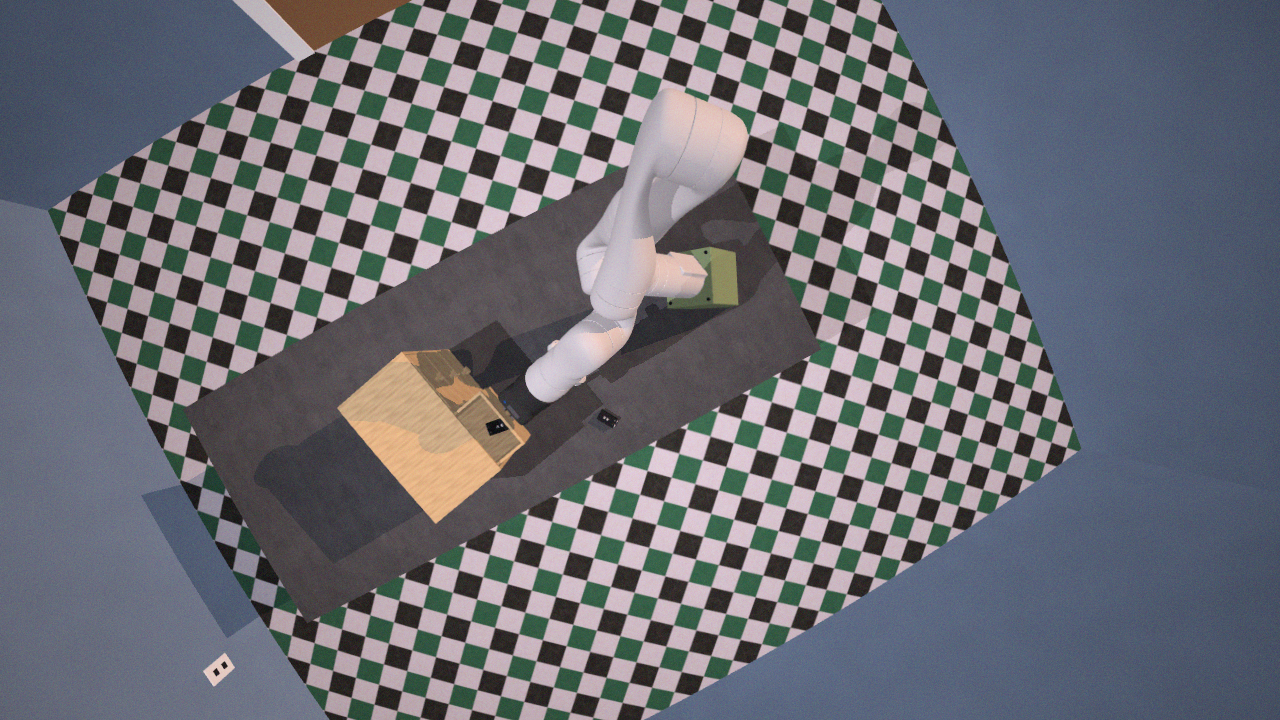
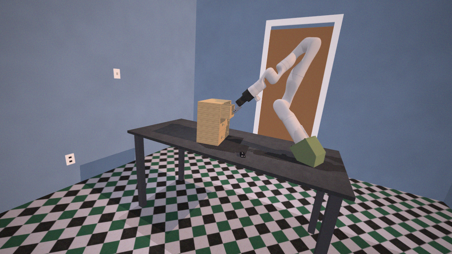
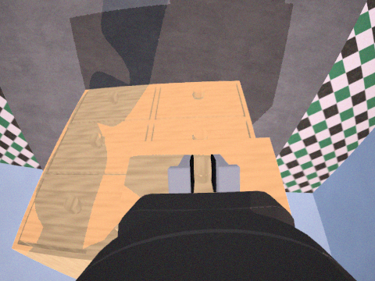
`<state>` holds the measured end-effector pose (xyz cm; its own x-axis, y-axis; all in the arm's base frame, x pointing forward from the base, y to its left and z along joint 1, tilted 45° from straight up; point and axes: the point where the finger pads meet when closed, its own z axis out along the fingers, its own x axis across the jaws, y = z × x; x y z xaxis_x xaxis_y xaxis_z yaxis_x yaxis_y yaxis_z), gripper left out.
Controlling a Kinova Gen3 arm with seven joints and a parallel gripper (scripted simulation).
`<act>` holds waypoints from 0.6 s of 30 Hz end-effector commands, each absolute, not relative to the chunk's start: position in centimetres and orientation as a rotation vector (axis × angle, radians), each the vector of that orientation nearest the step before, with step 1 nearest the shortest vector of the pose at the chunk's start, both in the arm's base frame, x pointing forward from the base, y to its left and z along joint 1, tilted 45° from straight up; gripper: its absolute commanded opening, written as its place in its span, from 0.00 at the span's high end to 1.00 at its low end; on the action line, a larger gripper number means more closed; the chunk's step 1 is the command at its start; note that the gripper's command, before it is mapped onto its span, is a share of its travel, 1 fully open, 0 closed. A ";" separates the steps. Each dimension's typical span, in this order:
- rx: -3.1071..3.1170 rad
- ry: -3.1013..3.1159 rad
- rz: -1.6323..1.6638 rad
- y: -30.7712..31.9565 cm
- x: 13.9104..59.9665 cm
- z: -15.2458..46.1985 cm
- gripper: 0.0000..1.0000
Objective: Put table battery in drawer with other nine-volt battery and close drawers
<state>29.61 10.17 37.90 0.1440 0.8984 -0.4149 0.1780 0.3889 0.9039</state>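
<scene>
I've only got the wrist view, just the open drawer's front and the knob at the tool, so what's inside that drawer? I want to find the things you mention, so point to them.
Observer: The top view shows a black battery [image 1: 496, 427] lying inside the open drawer [image 1: 521, 439] [image 2: 226, 111] [image 3: 255, 168].
Operator: And where's the loose battery?
Observer: The loose battery [image 1: 608, 418] [image 2: 242, 154] is on the table [image 1: 429, 308] [image 2: 278, 170], between the chest [image 1: 402, 429] [image 2: 208, 123] [image 3: 125, 129] and the green base block [image 1: 725, 277] [image 2: 313, 153].
Operator: Anywhere under the tool?
Observer: No, it lies off to one side, nearer the table's long edge.
</scene>
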 end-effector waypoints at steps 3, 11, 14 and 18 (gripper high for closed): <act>1.074 1.348 0.700 10.2 29.6 37.9 0.63; 1.074 1.348 0.700 10.2 29.6 37.9 0.57; 1.074 1.348 0.700 10.2 29.6 37.9 0.51; 1.074 1.348 0.700 10.2 29.6 37.9 0.45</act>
<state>29.60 10.19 37.90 0.1437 0.8985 -0.4148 0.1779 0.3889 0.9040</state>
